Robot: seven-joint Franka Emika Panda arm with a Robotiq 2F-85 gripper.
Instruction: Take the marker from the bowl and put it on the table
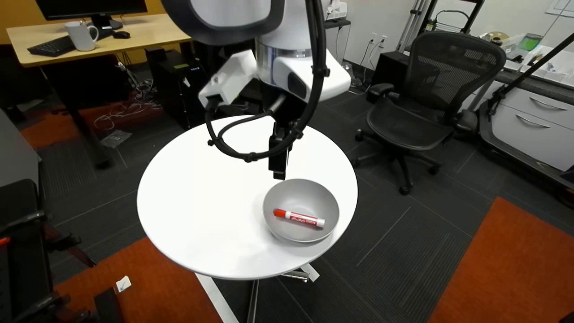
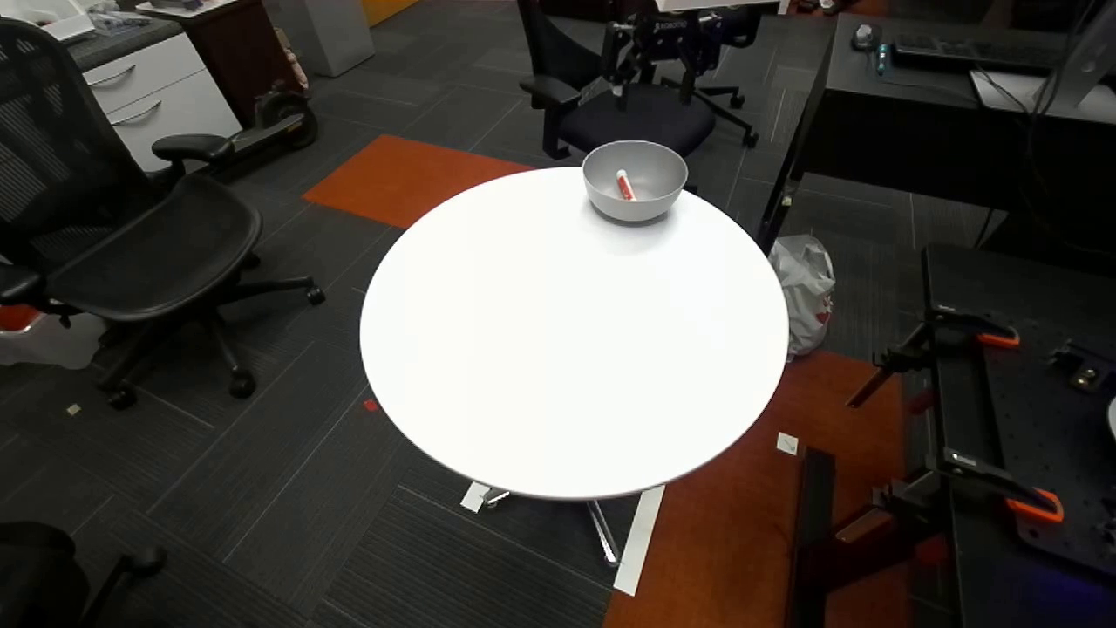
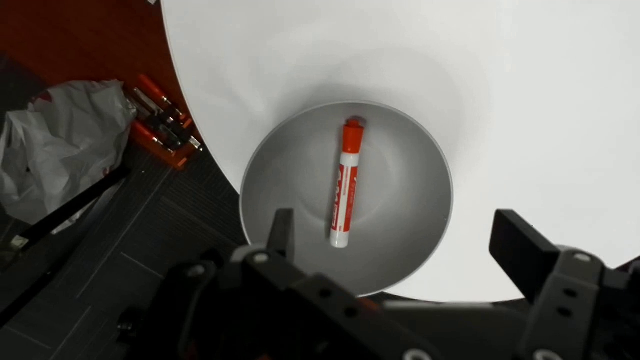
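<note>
The red marker [image 1: 299,218] with a white section lies inside the grey bowl [image 1: 309,197]. It also shows in an exterior view [image 2: 625,185] and in the wrist view [image 3: 346,185], where its red cap points up the picture. The bowl [image 2: 636,209] stands near the edge of the round white table [image 2: 558,349]. My gripper [image 3: 392,215] is open and empty, apart from the marker and above the bowl's level. In the wrist view one finger overlaps the bowl and the other overlaps the white tabletop. In an exterior view both fingers [image 2: 652,94] show spread apart.
A black office chair [image 1: 430,89] stands by the table. A dark chair [image 2: 641,118] is behind the bowl. A wooden desk [image 1: 148,31] holds a mug [image 1: 82,36]. A plastic bag [image 2: 802,288] and a black bench with clamps [image 2: 1011,392] are beside the table.
</note>
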